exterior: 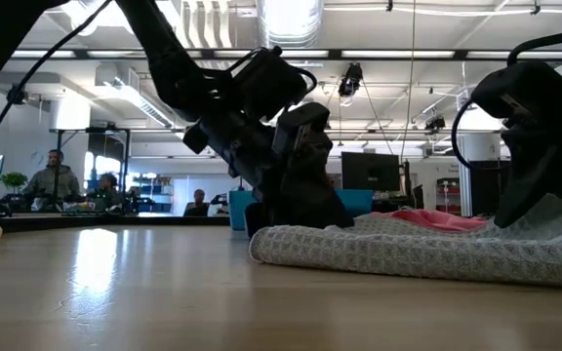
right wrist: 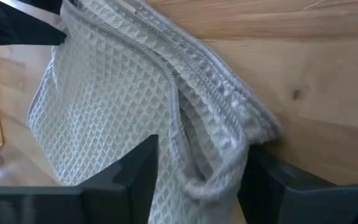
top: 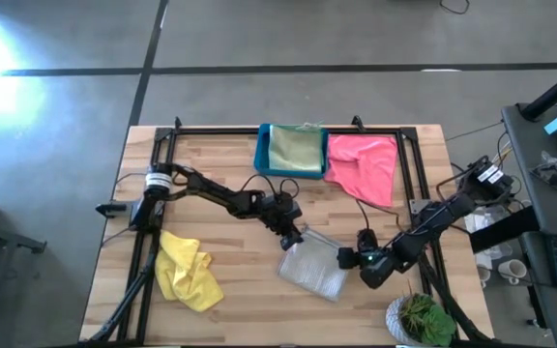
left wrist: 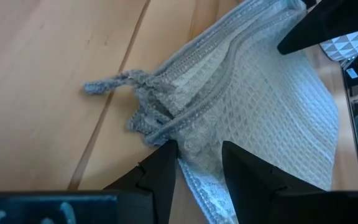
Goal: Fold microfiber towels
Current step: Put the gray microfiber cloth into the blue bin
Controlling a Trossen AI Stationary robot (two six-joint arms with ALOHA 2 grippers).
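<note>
Grey towel (top: pixel 314 268) lies folded mid-table, both hands at its ends. Left hand (left wrist: pixel 197 163) straddles one corner; right hand (right wrist: pixel 197 171) straddles the opposite edge, wide (not yet clamped). Best: match edges, keep layers together.

2 dark jointed arms, left arm (top: pixel 222 196) and right arm (top: pixel 424 232), are trailing black cables; a white band is ringing the left arm's base, and a green light is glowing near the right arm's tip.
</note>
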